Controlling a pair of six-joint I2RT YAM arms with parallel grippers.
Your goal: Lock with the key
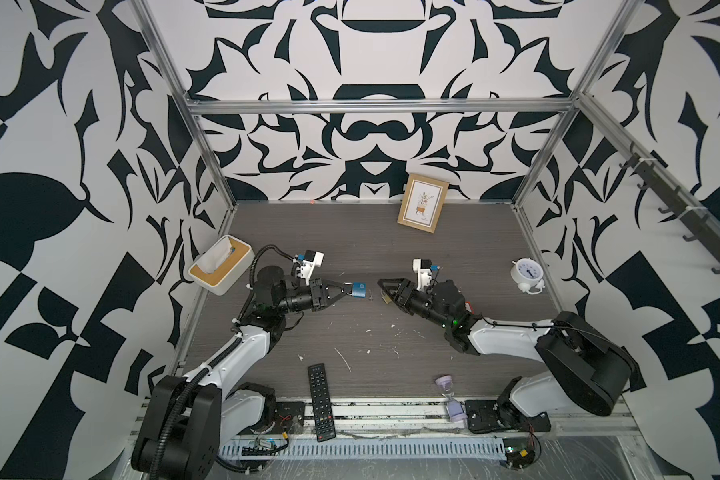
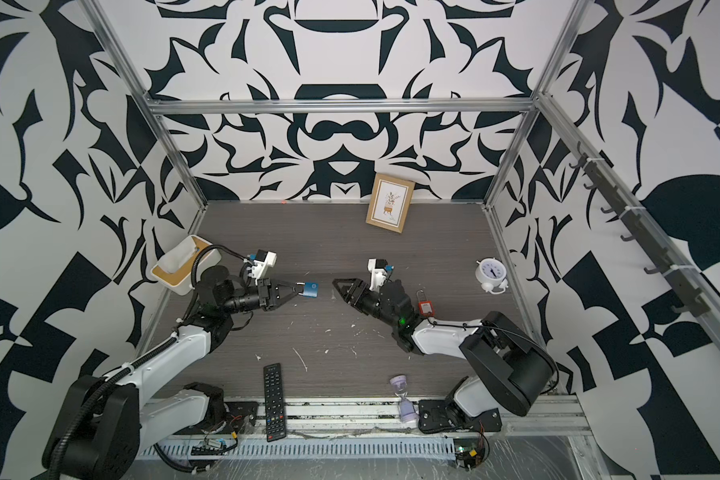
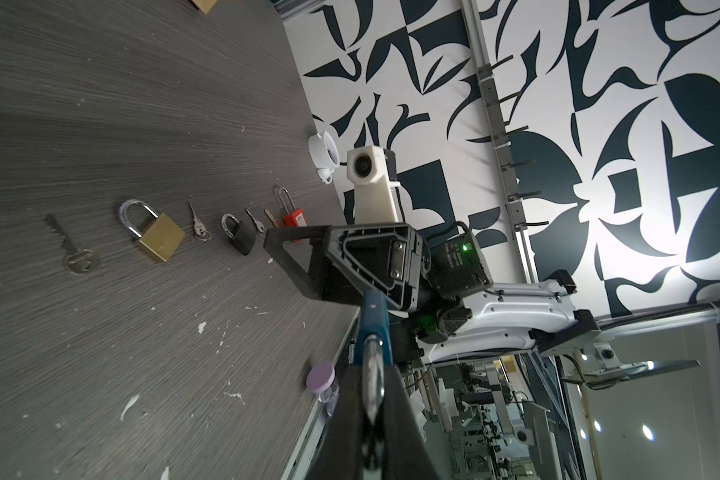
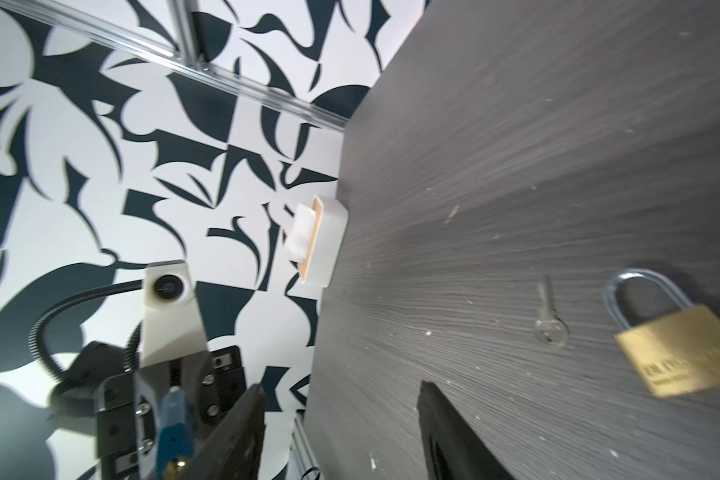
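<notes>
— Near the middle of the tabletop (image 1: 350, 249), what do you have on your end?

— I've got the left gripper (image 1: 344, 287) pinched tight on the shackle of the blue padlock (image 1: 359, 290). The lock is held up off the wood, body pointing to 3 o'clock.

— And the other arm?

— I see the right gripper (image 1: 385, 286) facing the lock from its 3 o'clock side, with a gap between them. Its jaws are spread wide and carry nothing.

— Where's the key?

— One key (image 3: 73, 245) lies flat on the tabletop at about 4 o'clock of the blue padlock, just beside a brass padlock (image 3: 154, 232). From there a row runs on toward 3 o'clock: a smaller key (image 3: 199, 226), a black padlock (image 3: 238, 235) and a red padlock (image 3: 292, 214). Whether anything sits in the blue padlock's keyhole, I cannot tell from my screens.
</notes>
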